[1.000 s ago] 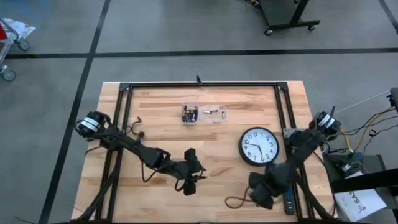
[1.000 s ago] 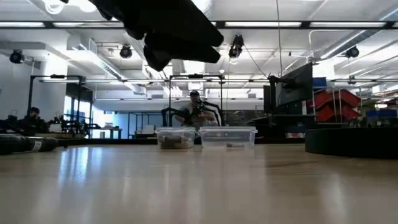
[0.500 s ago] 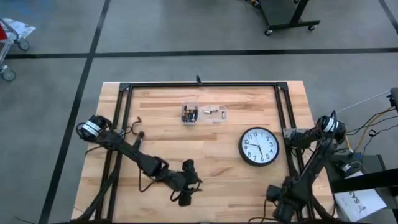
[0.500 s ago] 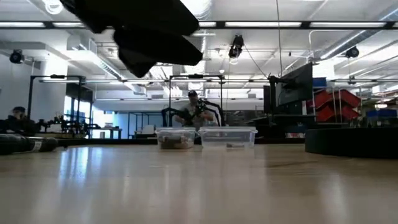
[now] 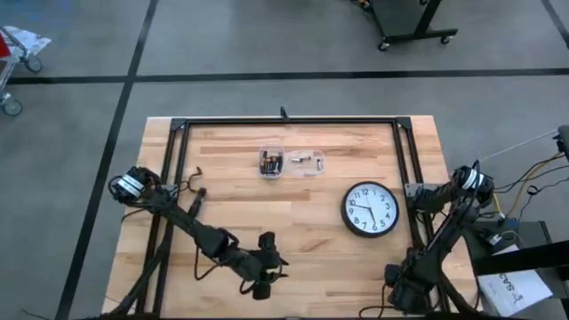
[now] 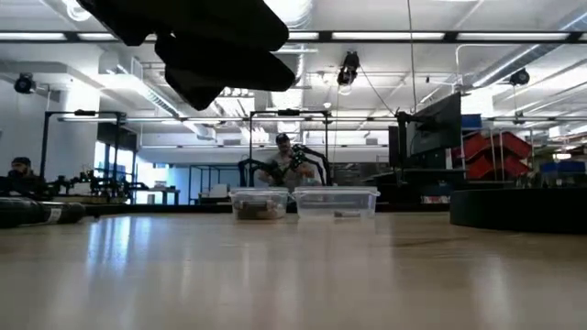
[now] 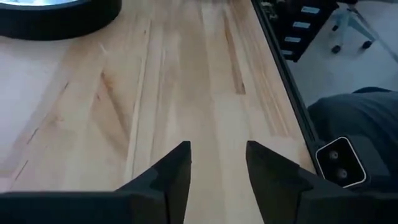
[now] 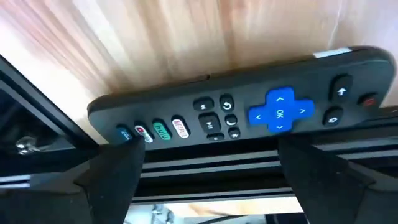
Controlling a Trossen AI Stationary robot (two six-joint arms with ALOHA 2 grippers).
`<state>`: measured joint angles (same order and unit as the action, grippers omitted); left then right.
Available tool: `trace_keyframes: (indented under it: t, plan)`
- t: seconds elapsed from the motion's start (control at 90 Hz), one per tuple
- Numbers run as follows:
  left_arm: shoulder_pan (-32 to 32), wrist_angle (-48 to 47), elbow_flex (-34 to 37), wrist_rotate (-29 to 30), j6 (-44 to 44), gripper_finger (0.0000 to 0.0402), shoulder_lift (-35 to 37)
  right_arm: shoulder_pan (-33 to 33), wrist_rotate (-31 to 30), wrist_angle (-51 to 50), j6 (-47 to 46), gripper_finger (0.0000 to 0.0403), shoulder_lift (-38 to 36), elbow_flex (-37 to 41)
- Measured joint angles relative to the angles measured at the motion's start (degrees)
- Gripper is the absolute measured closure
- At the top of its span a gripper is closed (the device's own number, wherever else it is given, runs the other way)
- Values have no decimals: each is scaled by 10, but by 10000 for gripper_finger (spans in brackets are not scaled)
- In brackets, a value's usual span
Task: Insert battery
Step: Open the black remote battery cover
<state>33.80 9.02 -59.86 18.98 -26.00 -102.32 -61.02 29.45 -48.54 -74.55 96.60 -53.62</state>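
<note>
While both jaws gape empty | left tub (image 5: 271,164) seemingly holds batteries | right tub (image 5: 308,162) small bits

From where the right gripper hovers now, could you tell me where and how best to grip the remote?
Grip the remote across its narrow width, probably mid-body, coming straight down. It lies flat, buttons up, along the table's black frame rail, and the right gripper is open with a finger toward each end, so turning the wrist looks necessary.

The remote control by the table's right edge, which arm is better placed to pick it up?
Probably the right. The right gripper hangs open directly over the remote control, fingers spread along its length. The left gripper is open over bare wood near the table's front middle, farther away.
</note>
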Motion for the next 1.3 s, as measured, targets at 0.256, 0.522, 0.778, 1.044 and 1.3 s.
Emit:
trace_keyframes:
  t: [0.256,0.522,0.778,1.044,1.3]
  plan:
    - [3,0,0,0,0,279,0,79,-40,-7,49,55,0,-13]
    - [5,1,0,0,-3,286,0,134,-163,-6,109,55,-5,-77]
    - [18,2,0,0,-5,280,0,102,-166,-87,57,54,-7,-95]
    - [23,16,0,5,-5,285,0,47,-110,-52,-131,54,-6,-82]
    - [23,19,0,55,-5,265,0,29,-115,-18,-244,54,-4,-81]
